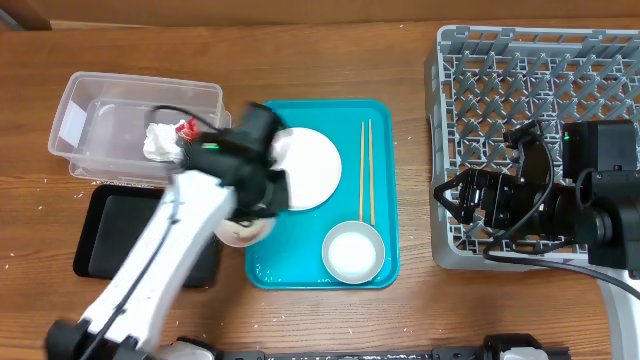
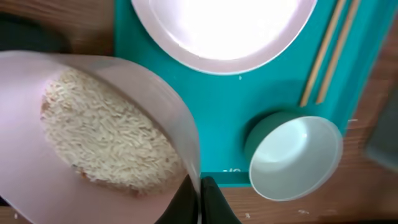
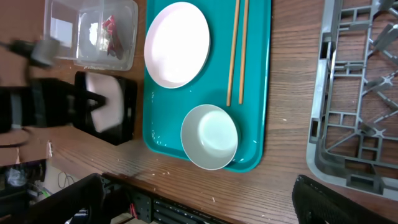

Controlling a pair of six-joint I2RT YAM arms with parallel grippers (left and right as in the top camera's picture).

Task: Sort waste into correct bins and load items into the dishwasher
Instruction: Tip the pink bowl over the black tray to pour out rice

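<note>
Pincer of left arm tight on tilted pinkish bowl rim.

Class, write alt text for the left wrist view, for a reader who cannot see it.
The left gripper pinches the rim of a pinkish bowl holding rice grains, at a teal tray's edge. On the tray sit a white plate, chopsticks and an empty white bowl.
</note>
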